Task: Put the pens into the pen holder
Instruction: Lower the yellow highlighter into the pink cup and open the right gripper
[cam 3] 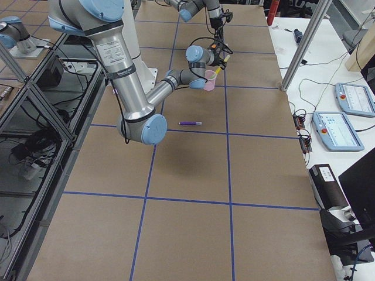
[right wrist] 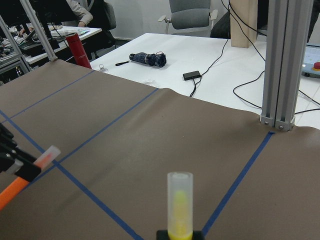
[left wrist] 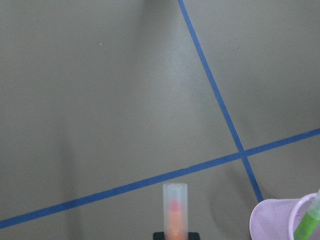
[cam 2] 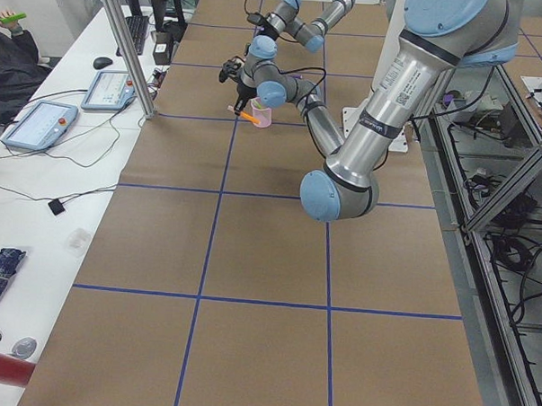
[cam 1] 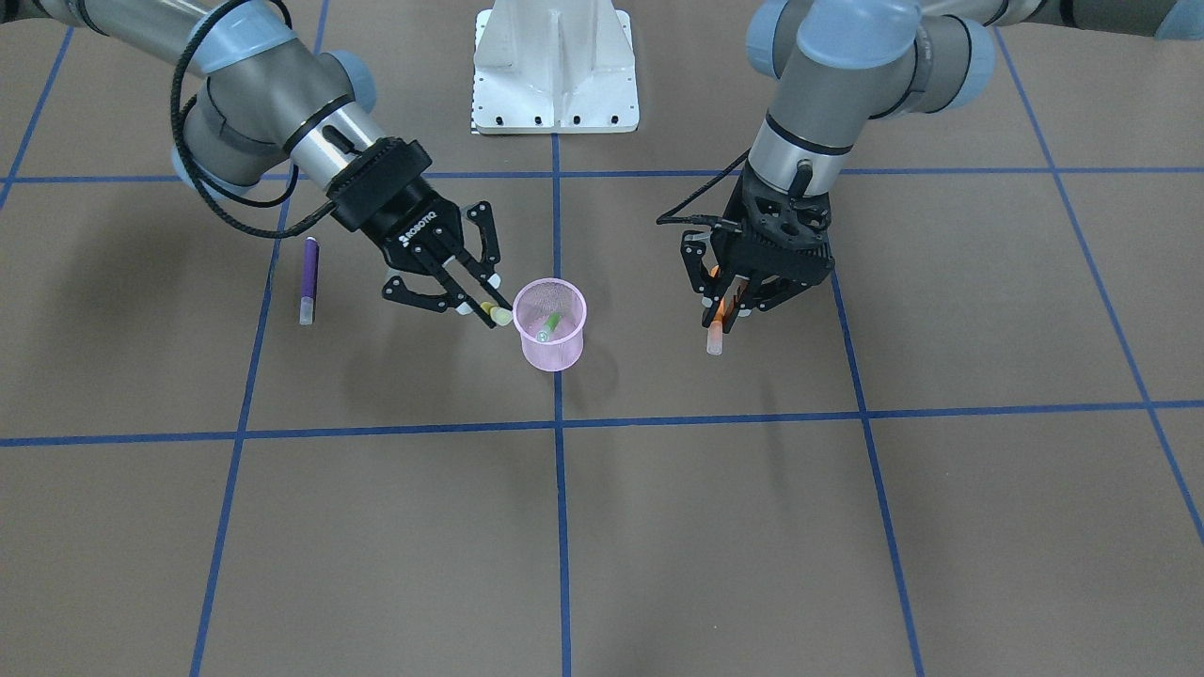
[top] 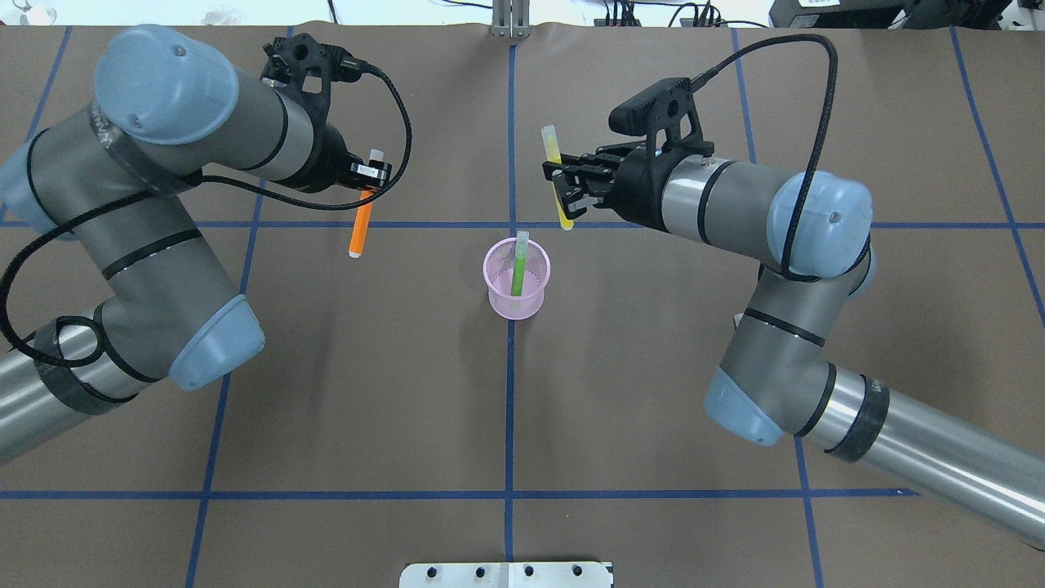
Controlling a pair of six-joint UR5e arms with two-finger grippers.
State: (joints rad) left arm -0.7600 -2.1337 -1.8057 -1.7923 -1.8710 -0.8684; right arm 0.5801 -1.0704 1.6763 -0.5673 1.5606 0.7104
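Note:
The pink mesh pen holder [top: 517, 282] stands at the table's centre with a green pen [top: 517, 263] upright inside it. My left gripper [top: 369, 178] is shut on an orange pen [top: 359, 222], held above the table off to the holder's side; the left wrist view shows that orange pen [left wrist: 175, 210] with the holder [left wrist: 277, 220] at lower right. A yellow pen [top: 555, 175] sits in my right gripper [top: 563, 186], which is shut on it just beyond the holder's rim. In the front view that yellow pen's tip [cam 1: 499, 313] is beside the rim. A purple pen [cam 1: 308, 280] lies flat on the table.
The white robot base plate [cam 1: 555, 66] stands at the table's robot side. Blue tape lines [cam 1: 557, 470] grid the brown table cover. A white desk with tablets [cam 3: 343, 123] and cables runs along the table's side opposite the base plate. A seated person [right wrist: 80, 12] shows far back in the right wrist view.

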